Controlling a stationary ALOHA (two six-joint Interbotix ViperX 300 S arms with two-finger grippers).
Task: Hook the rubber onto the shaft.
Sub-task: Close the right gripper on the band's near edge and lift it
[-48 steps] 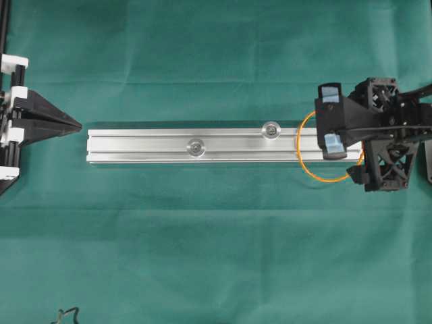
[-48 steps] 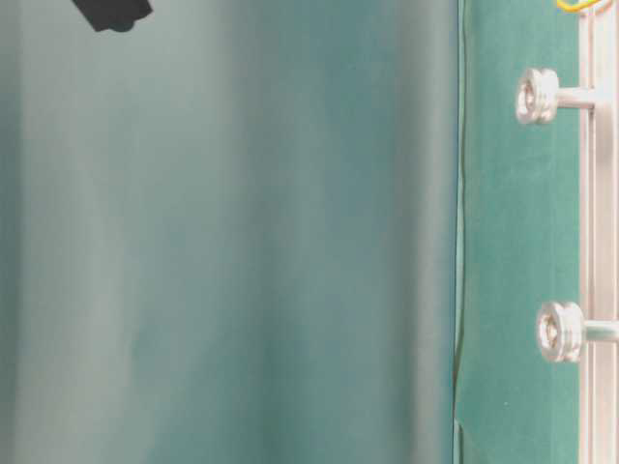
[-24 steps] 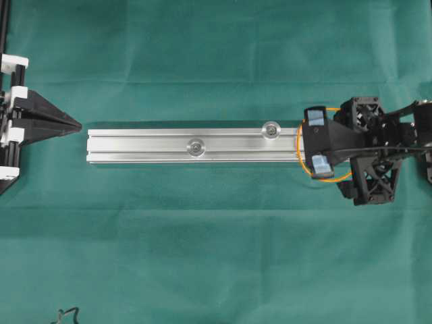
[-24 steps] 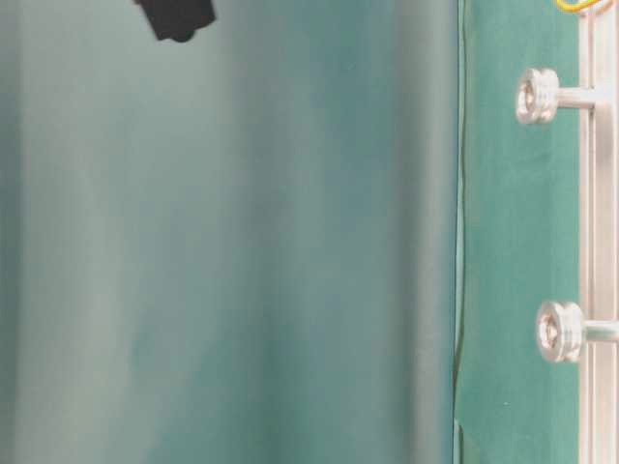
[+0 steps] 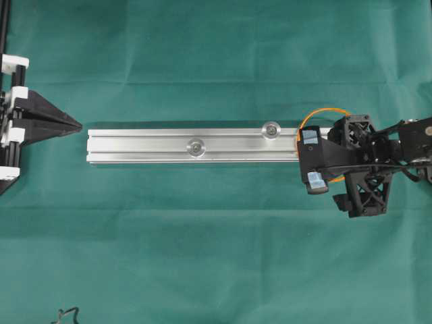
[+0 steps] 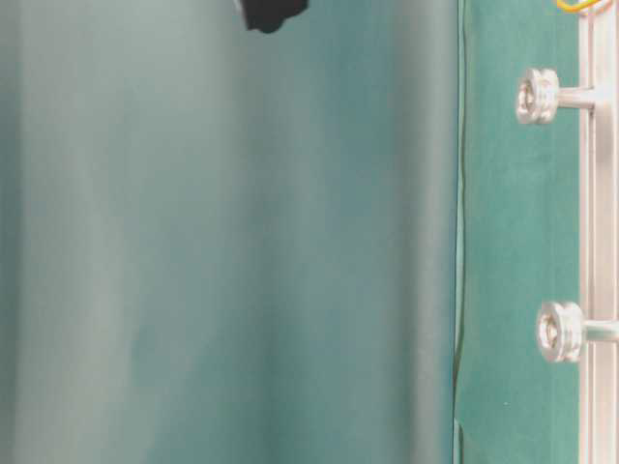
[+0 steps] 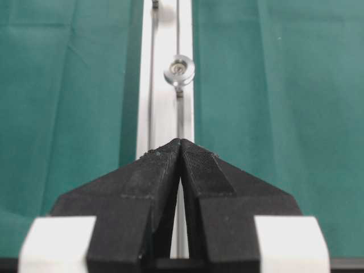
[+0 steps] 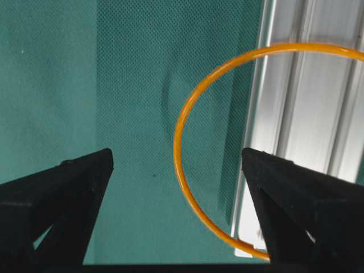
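Observation:
The rubber (image 8: 179,153) is a thin orange loop lying flat across the right end of the aluminium rail (image 5: 148,145), with part of it on the green cloth. Only its far arc (image 5: 324,111), left side and a bit of its near arc show in the overhead view. My right gripper (image 5: 312,159) hangs open over that end. In the right wrist view the right gripper (image 8: 176,156) straddles the loop's side arc, with one finger (image 8: 284,187) over the rail's edge. Two shafts (image 5: 196,146) (image 5: 271,129) stand on the rail. My left gripper (image 5: 75,125) is shut and empty, just off the rail's left end.
Green cloth (image 5: 216,256) covers the table all round the rail. A black cable end (image 5: 66,314) lies at the bottom left. In the table-level view both shafts (image 6: 537,96) (image 6: 561,332) stick out of the rail, and a black piece of the right gripper (image 6: 271,12) shows at the top.
My right gripper has moved left and toward the near side of the rail, coming down over the loop, jaws staying wide. The rubber and the left gripper have not moved.

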